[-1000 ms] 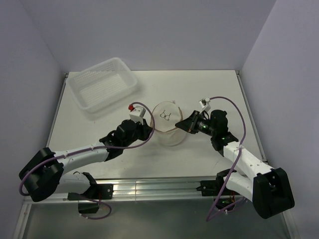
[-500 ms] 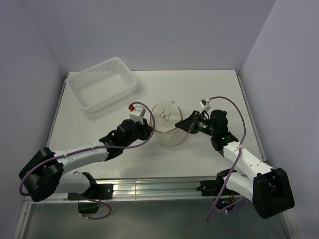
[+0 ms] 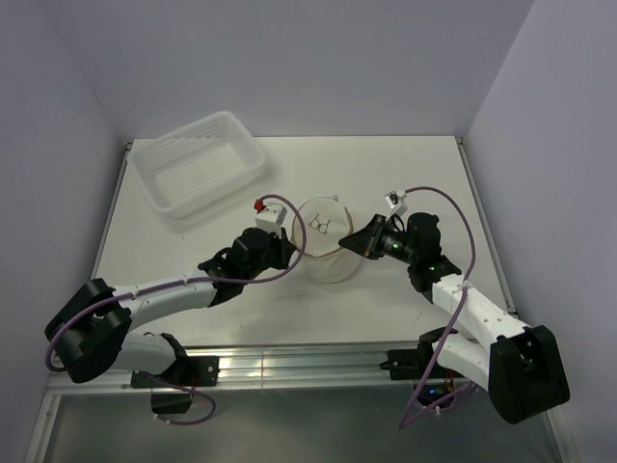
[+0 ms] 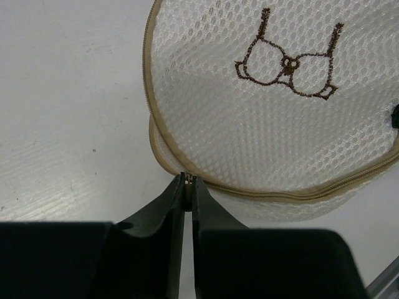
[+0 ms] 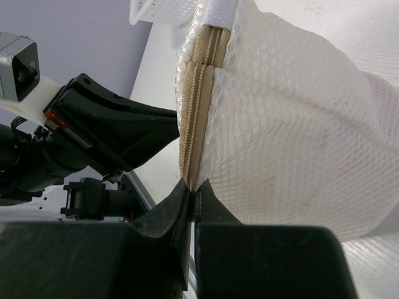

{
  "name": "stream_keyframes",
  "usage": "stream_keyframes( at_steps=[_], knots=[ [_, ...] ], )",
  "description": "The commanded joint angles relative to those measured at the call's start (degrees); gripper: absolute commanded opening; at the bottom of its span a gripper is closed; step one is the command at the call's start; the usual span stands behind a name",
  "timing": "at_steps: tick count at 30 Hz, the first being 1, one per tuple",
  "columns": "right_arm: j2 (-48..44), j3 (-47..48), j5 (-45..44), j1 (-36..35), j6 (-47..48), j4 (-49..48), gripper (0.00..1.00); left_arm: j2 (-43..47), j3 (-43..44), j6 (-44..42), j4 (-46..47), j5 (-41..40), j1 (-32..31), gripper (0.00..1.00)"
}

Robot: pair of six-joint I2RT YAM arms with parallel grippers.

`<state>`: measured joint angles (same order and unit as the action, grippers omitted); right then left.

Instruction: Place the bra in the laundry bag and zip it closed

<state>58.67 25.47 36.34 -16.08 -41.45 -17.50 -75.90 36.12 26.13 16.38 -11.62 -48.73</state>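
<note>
**Top external view.** The laundry bag (image 3: 325, 243) sits on its round end near the middle of the white table (image 3: 415, 174), with the bra emblem (image 3: 322, 225) on its top disc facing up. The left gripper (image 3: 291, 254) meets the bag's left rim and the right gripper (image 3: 349, 244) meets its right rim, so the bag lies between the two. From this height the stance of either pair of jaws cannot be read. A perforated white plastic basket (image 3: 198, 166) stands at the far left corner of the table, well apart from the bag.

**Left wrist view.** The left gripper (image 4: 187, 180) has its jaws drawn in to a thin slit. Its tips nip the tan zipper (image 4: 145, 62) where it curves around the near rim of the laundry bag (image 4: 268, 124). The brown bra emblem (image 4: 288, 65) shows on the mesh lid. The zipper teeth read as closed along the visible arc. What lies inside cannot be made out through the mesh.

**Right wrist view.** The right gripper (image 5: 190, 187) is pressed closed, pinching the lower end of the tan zipper (image 5: 196, 106) at the bag's side. The mesh wall of the laundry bag (image 5: 293, 143) bulges to the right of it. Beyond the bag, the black left gripper (image 5: 168, 128) touches the opposite rim. A corner of the basket (image 5: 159, 9) shows at the top.
</note>
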Motion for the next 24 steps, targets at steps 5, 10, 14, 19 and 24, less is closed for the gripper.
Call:
stream_keyframes(
  at_steps=[5,10,14,19,24],
  knots=[
    [-1.7,0.5,0.8,0.4,0.8,-2.3,0.0,-0.7,2.5,-1.2,0.1,-2.0,-0.2,0.0],
    [1.0,3.1,-1.3,0.6,2.1,-0.6,0.0,4.3,0.5,0.0,-0.6,-3.3,-0.2,0.0],
    [5.4,11.1,-6.6,0.5,3.6,7.0,0.26,10.0,-3.5,1.4,-1.3,-6.4,-2.4,0.0],
    [12.6,20.1,-7.3,0.3,2.8,8.2,0.81,17.0,-7.1,5.1,-2.8,-9.9,-7.0,0.0],
    [11.2,23.4,-12.2,-3.3,6.2,14.8,0.98,22.7,-8.3,11.1,-2.2,-11.8,-10.2,0.0]
  ],
)
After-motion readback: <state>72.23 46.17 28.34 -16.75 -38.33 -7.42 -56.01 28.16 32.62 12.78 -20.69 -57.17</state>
